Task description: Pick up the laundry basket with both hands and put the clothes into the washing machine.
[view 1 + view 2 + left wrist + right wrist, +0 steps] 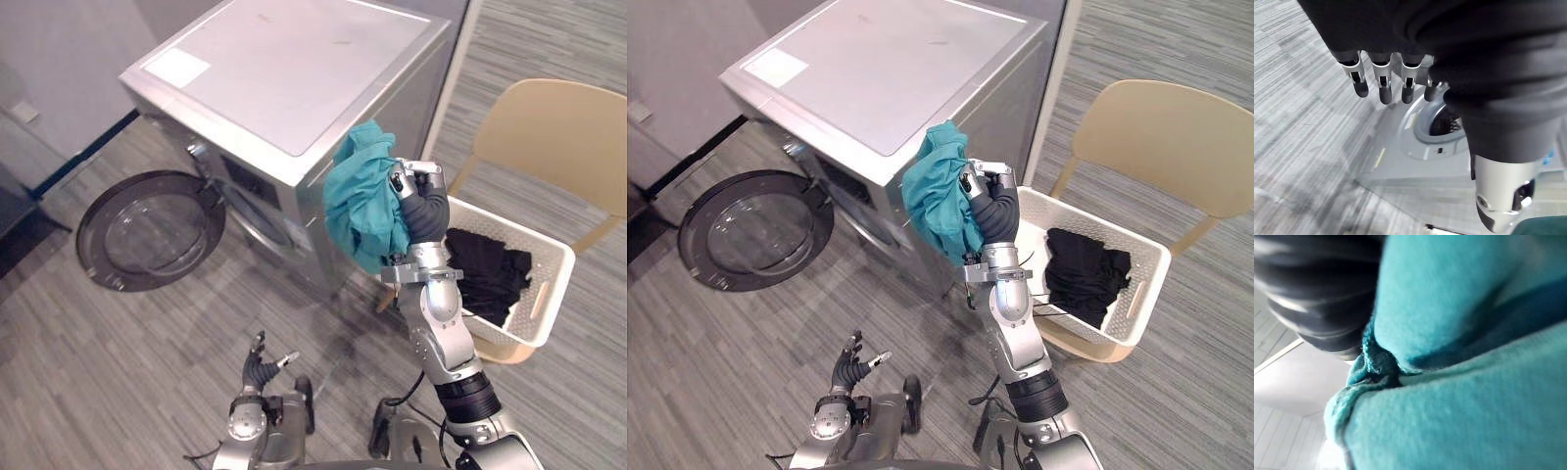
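While gripping a teal garment (358, 201) in the curled fingers of the right hand (423, 196), looks to be about midway through the job — garment lifted clear of the laundry basket (560, 250) and held at the centre of the frame, in front of the near corner of the washing machine (294, 69), but not yet at the drum. Judged done: basket resting on the tan chair (558, 132) at the right of the frame, round door (147, 230) wide open at the left, one piece out of the basket. Judged left: carry the garment leftward and down to the drum opening (1447, 122), feed it in, then go back for the black clothes (487, 274) heaped in the basket. Cannot tell whether anything already lies in the drum. Left hand (260, 367) low at the bottom edge, left of centre, fingers straight and relaxed, holding nothing; from its own wrist, seen pointing towards the open drum. No tabletop here — chair and machine both standing directly on a floor (118, 372) of grey striped covering, planks or carpet, hard to say which. Grey wall with a dark skirting strip at the upper left; pale upright trim beside the machine at the upper right, with more of the same striped floor beyond.
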